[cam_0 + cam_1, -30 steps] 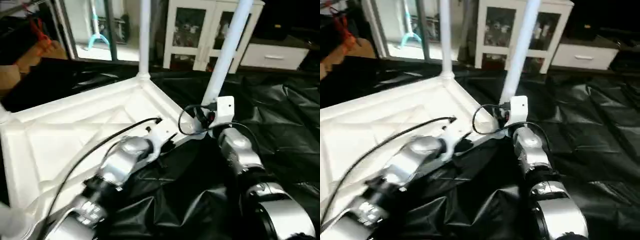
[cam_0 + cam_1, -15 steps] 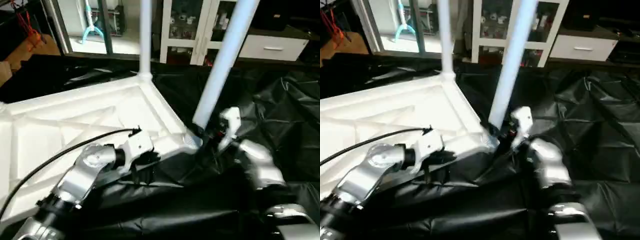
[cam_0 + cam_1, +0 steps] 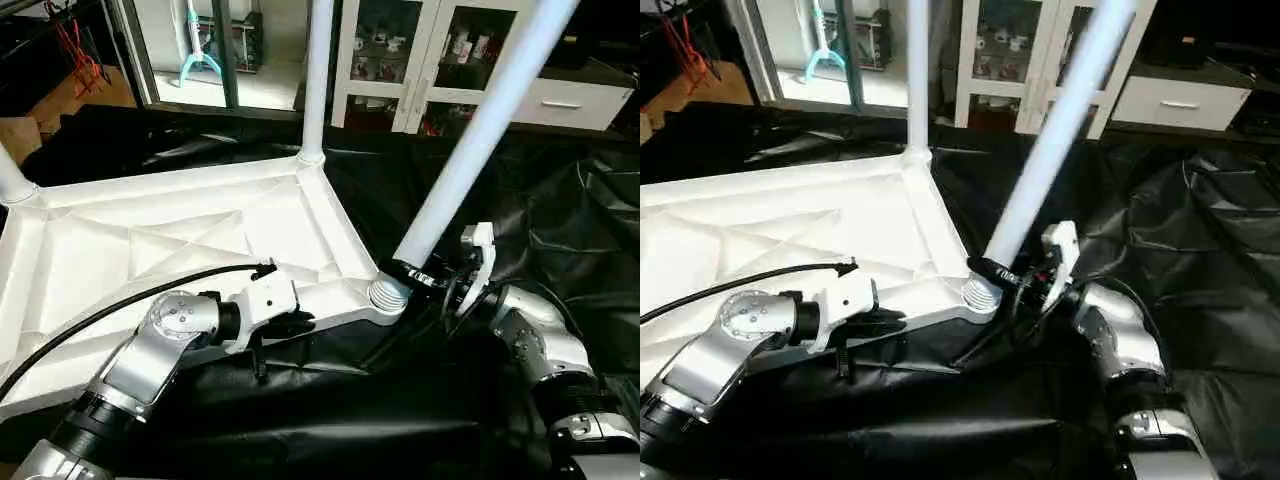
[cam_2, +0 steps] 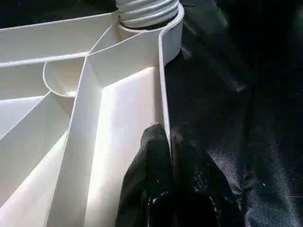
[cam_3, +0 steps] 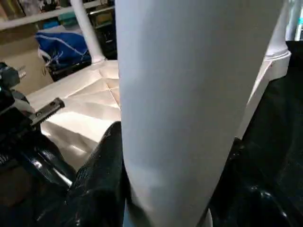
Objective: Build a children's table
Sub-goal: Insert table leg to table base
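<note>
the white tabletop lies underside up on black plastic sheeting, a leg upright in its far corner socket. the right claw grips a leaning leg just above the threaded near corner socket. the left claw is pinched onto the tabletop's near rim.

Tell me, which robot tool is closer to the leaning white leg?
Right. The right tool is clamped around the leaning leg just above its threaded end. The left tool is shut on the tabletop's rim, farther along from that corner.
</note>
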{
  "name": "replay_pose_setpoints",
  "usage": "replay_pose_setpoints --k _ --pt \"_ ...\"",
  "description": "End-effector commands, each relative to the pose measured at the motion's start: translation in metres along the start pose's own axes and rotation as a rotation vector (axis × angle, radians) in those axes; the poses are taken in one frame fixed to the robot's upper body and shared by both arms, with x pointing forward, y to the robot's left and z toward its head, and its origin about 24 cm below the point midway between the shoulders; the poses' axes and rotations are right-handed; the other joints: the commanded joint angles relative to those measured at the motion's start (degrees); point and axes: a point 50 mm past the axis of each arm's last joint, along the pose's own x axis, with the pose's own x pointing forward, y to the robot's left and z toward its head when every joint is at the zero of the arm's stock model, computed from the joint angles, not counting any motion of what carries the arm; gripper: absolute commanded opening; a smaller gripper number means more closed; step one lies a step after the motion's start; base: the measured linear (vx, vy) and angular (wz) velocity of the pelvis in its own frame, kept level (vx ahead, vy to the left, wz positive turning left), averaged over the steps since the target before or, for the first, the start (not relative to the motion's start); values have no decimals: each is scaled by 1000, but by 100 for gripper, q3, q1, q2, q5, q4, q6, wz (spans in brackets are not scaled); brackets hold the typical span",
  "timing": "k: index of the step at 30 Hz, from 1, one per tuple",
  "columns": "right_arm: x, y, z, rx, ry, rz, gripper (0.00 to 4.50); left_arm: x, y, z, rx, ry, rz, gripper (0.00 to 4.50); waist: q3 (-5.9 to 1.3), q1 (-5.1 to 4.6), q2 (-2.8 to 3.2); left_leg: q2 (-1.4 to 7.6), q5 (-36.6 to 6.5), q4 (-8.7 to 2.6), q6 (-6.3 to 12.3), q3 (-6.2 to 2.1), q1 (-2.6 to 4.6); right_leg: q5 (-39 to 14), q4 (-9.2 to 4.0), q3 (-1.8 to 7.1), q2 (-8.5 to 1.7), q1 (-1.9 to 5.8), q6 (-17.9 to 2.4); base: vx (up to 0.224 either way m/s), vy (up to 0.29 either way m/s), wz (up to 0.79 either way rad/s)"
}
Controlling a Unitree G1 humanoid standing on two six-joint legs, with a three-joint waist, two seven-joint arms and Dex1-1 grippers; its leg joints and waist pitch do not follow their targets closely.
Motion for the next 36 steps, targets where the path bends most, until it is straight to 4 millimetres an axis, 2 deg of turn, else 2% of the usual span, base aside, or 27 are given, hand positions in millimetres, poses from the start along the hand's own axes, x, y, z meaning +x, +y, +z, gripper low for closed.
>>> replay_pose_setpoints --k 1,7,8,11,13,15,17,20,28,36 --pt "-25 -13 -18 97 40 -183 186 -4 -5 -5 3 23 -43 0 -246 41 28 558 206 -392 673 -273 146 808 -183 241 -402 186 -1650 0 0 0" --pt "-25 -10 -20 15 87 -172 186 -3 -5 -4 4 17 -41 0 -252 50 31 556 183 -381 651 -275 145 723 -175 224 -402 184 -1638 0 0 0" --pt "-26 -5 -23 -49 153 -115 186 -3 -5 -4 5 17 -42 0 -254 59 40 559 176 -377 631 -277 148 711 -173 220 -404 180 -1633 0 0 0" --pt "-27 -2 -26 -80 196 -71 186 -3 -4 -4 6 17 -43 0 -255 63 32 550 177 -373 632 -275 151 761 -175 225 -395 190 -1609 0 0 0" --pt "-31 7 -33 -156 333 74 186 -3 -3 -3 12 18 -50 0 -258 78 20 543 204 -360 685 -275 146 836 -171 217 -391 204 -1617 0 0 0" --pt "-33 8 -36 -171 378 108 186 -3 -3 -3 16 20 -54 0 -259 82 27 544 204 -357 721 -277 142 852 -166 222 -395 202 -1634 0 0 0" --pt "-42 8 -45 -189 526 182 186 -3 -2 -3 29 30 -65 0 -259 87 19 548 189 -351 748 -280 141 802 -170 217 -394 199 -1636 0 0 0" --pt "-44 8 -49 -191 558 187 186 -3 -1 -2 32 30 -66 0 -250 104 32 556 68 -365 690 -277 156 651 -185 221 -393 192 -1645 0 0 0" --pt "-48 7 -58 -200 618 190 186 -3 2 0 38 31 -65 0 -256 108 14 555 -212 -393 474 -285 168 551 -202 222 -388 215 -1626 0 0 0" --pt "-48 7 -58 -200 618 190 186 -3 2 0 38 31 -65 0 -269 107 11 551 -130 -383 500 -287 163 692 -190 219 -386 224 -1637 0 0 0"
